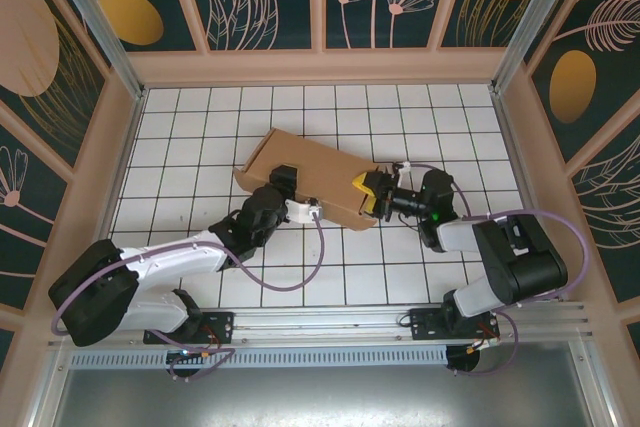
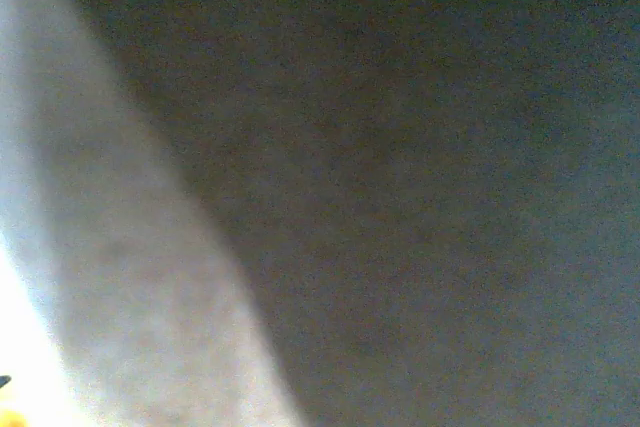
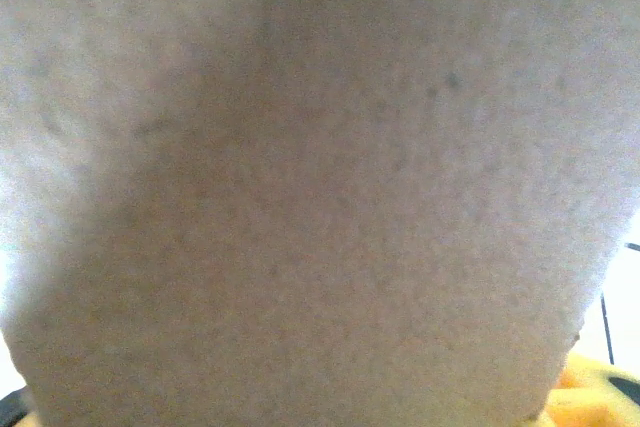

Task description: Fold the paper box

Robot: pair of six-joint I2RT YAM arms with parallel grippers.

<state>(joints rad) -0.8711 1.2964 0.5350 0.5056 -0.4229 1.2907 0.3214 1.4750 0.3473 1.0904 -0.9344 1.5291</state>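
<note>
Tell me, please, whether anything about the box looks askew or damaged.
Nothing looks damaged. The paper box sits skewed to the tile grid, half folded, with one end flap raised, which seems normal mid-fold.

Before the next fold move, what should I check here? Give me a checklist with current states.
1. Paper box is held above the table between both arms: ok.
2. Left pincer against the box's near edge: ok.
3. Right pincer at the box's right end: ok.
4. Either pincer's grip on cardboard: cannot tell.
5. Wrist views sharp enough to guide: not ok, blurred cardboard close up.
</note>
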